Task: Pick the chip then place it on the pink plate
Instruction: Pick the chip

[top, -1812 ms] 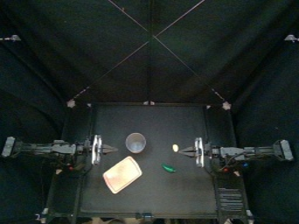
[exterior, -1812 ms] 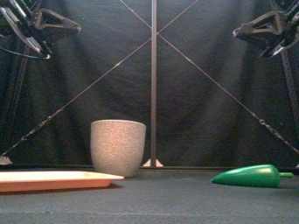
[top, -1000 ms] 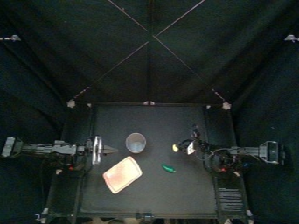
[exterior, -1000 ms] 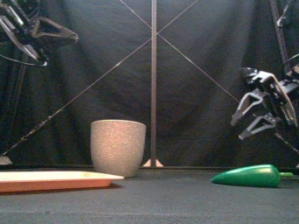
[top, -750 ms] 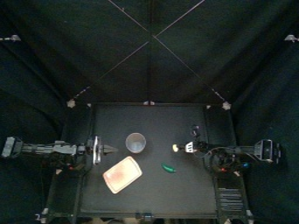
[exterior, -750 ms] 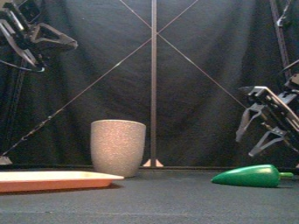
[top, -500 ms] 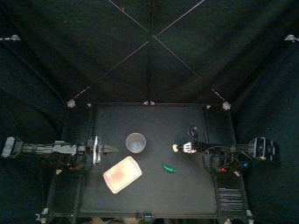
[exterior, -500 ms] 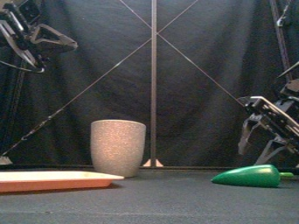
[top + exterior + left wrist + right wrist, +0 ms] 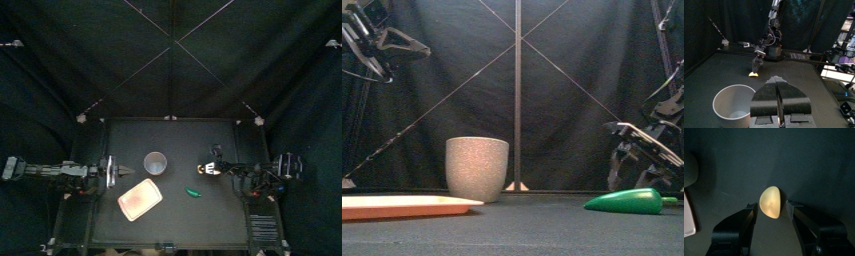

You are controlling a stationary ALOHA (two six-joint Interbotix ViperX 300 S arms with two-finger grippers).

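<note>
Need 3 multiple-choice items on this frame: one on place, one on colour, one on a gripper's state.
1. Where is the chip?
A. on the tray
B. on the table, between the right gripper's jaws
C. in the cup

2. What colour is the toy right of the tray?
A. green
B. red
C. blue

3. How do the left gripper's jaws stand?
A. wide open
B. shut on the cup
C. shut, holding nothing

Answers:
1 B: the right wrist view shows the chip on the table with an open jaw on either side, apart from the tray and the cup.
2 A: the front view shows it green.
3 C: the left wrist view shows the jaws pressed together with nothing between them.
</note>
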